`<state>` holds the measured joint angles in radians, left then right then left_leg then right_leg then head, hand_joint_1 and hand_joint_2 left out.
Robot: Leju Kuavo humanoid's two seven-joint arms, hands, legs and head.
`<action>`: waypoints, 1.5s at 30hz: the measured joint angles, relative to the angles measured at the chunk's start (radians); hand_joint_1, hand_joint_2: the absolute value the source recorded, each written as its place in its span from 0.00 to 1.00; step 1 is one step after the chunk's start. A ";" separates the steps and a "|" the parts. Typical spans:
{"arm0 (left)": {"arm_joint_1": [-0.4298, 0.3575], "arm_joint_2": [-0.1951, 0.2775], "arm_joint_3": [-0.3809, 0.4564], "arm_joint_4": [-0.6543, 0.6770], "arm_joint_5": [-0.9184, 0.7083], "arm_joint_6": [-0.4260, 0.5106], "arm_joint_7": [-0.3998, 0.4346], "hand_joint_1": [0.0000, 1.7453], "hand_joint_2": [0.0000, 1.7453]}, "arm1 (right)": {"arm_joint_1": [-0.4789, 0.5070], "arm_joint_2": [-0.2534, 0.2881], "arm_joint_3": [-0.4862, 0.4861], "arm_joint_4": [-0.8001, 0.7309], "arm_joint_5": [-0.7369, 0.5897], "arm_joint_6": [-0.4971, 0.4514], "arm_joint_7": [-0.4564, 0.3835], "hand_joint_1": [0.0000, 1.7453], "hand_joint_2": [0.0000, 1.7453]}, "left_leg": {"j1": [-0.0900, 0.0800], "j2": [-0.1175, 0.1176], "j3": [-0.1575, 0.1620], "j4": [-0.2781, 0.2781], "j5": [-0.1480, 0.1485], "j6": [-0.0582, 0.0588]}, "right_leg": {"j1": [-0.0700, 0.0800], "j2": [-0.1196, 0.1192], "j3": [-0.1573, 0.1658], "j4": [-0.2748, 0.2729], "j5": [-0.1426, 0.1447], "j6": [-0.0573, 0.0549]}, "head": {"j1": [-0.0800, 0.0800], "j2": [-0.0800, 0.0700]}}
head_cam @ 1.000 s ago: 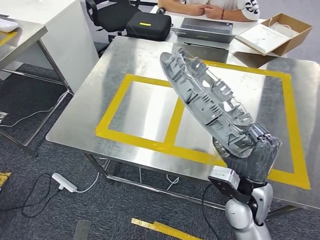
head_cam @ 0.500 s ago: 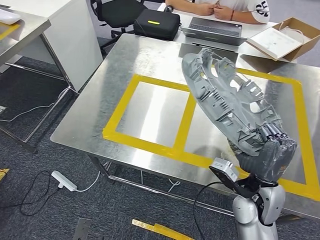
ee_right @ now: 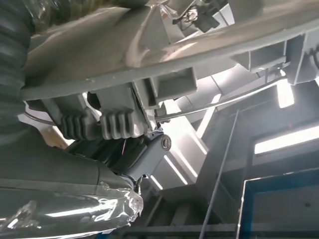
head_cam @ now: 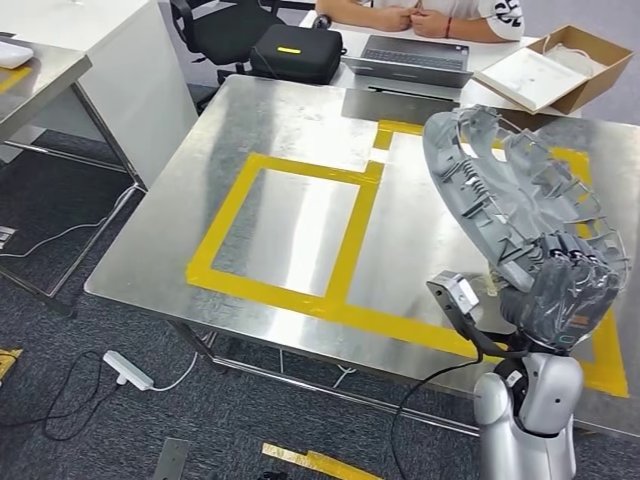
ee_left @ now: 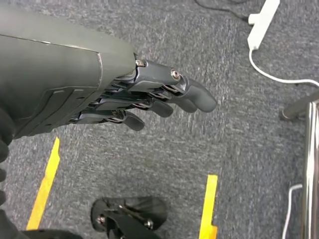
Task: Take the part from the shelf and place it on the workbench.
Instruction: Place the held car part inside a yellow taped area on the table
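Right hand [head_cam: 567,290], wrapped in clear film, grips the big grey plastic part [head_cam: 513,195] at its near edge. Part is held up above the right side of the steel workbench [head_cam: 226,130], tilted, ribbed side facing up, not touching the top. It hangs over the right-hand box of the yellow tape outline [head_cam: 355,235] on the bench. In the right wrist view the part [ee_right: 158,55] runs across just above the hand [ee_right: 124,149], fingers tucked under its ribbed clips.

Left hand [ee_left: 150,97] hangs low over grey carpet, fingers straight and close together, holding nothing. White power strip [ee_left: 263,17] on the floor near it, yellow floor tape [ee_left: 207,206] below.

Behind the bench: laptop [head_cam: 411,58], black case [head_cam: 290,52], open cardboard box [head_cam: 562,65], person's folded hands [head_cam: 411,17] at the far desk. Office chair [head_cam: 219,30] at the back left.
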<state>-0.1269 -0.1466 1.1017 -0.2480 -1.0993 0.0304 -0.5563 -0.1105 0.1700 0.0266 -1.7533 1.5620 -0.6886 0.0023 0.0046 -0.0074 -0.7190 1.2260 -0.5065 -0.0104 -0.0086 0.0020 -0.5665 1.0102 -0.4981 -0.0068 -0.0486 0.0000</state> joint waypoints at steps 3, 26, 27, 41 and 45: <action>-0.002 0.000 0.000 0.000 0.003 0.019 0.011 0.00 0.00 | -0.025 -0.055 -0.009 0.051 0.005 0.000 0.051 1.00 1.00 | -0.008 0.001 0.081 -0.170 0.072 0.023 | 0.005 0.000 0.005 0.000 -0.006 0.008 | 0.000 0.000; -0.012 -0.011 -0.017 0.000 0.018 0.042 0.032 0.00 0.00 | -0.230 -0.412 0.593 0.540 0.012 0.057 0.647 1.00 1.00 | 0.003 -0.001 0.029 -0.054 -0.022 -0.007 | -0.017 -0.004 -0.004 -0.004 0.003 0.023 | 0.008 0.000; -0.011 -0.012 -0.017 0.000 0.018 0.042 0.032 0.00 0.00 | -0.232 -0.412 0.597 0.548 0.012 0.057 0.646 1.00 1.00 | 0.003 0.000 -0.004 0.011 -0.045 -0.008 | -0.016 -0.004 -0.003 -0.004 0.002 0.020 | 0.009 0.000; -0.007 -0.005 -0.018 0.000 0.023 0.045 0.036 0.00 0.00 | -0.223 -0.393 0.592 0.596 0.011 0.022 0.520 0.00 0.50 | -0.007 0.002 0.106 -0.252 0.092 0.053 | -0.003 0.001 -0.050 0.125 -0.100 0.047 | 0.016 0.000; 0.001 -0.006 -0.018 0.000 0.029 0.045 0.038 0.00 0.00 | -0.189 -0.378 0.557 0.595 0.011 0.021 0.461 0.00 0.00 | -0.006 0.001 0.108 -0.249 0.088 0.050 | -0.007 0.001 -0.133 0.254 -0.104 0.060 | 0.017 0.000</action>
<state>-0.1258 -0.1522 1.0834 -0.2480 -1.0708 0.0752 -0.5180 -0.2994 -0.2081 0.5832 -1.1583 1.5732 -0.6673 0.4630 -0.0011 -0.0068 -0.6105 0.9773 -0.4181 0.0395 -0.0151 0.0029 -0.6991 1.2638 -0.6018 0.0534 -0.0312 0.0000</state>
